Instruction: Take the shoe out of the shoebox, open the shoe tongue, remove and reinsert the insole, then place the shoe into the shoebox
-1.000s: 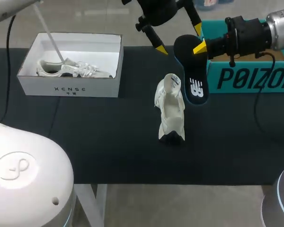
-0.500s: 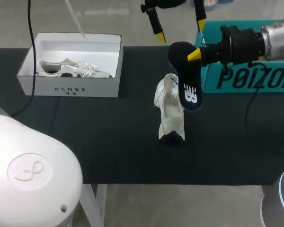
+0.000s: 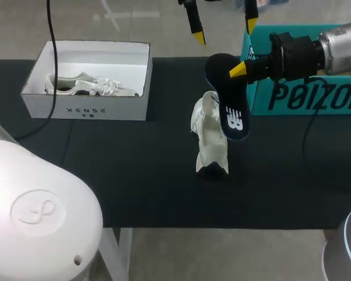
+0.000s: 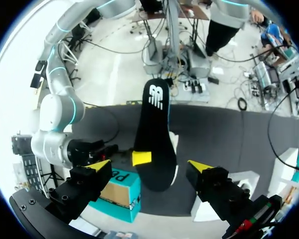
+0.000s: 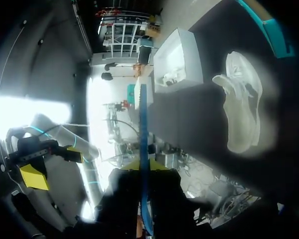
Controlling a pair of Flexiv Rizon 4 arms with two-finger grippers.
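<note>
1. The white shoe (image 3: pixel 210 137) lay outside the box.
2. The black insole (image 3: pixel 231 111) hung lifted and tilted, logo showing, its lower end beside the shoe.
3. The teal shoebox (image 3: pixel 263 99) stood to the insole's right.

The shoe (image 3: pixel 209 140) lies near the middle of the table (image 3: pixel 134 181), its length running from front to back. My right gripper (image 3: pixel 241 67) comes in from the right and pinches the insole (image 3: pixel 228 96) from both sides. The insole hangs just right of the shoe's rear end; whether the two touch I cannot tell. The right box (image 3: pixel 304 96) sits behind that arm, at the table's far right. My left gripper (image 3: pixel 224 29) hangs spread over the far edge, behind the insole and apart from it. The left box (image 3: pixel 85 108) stands at the far left, with a second shoe (image 3: pixel 88 85) in it.
</note>
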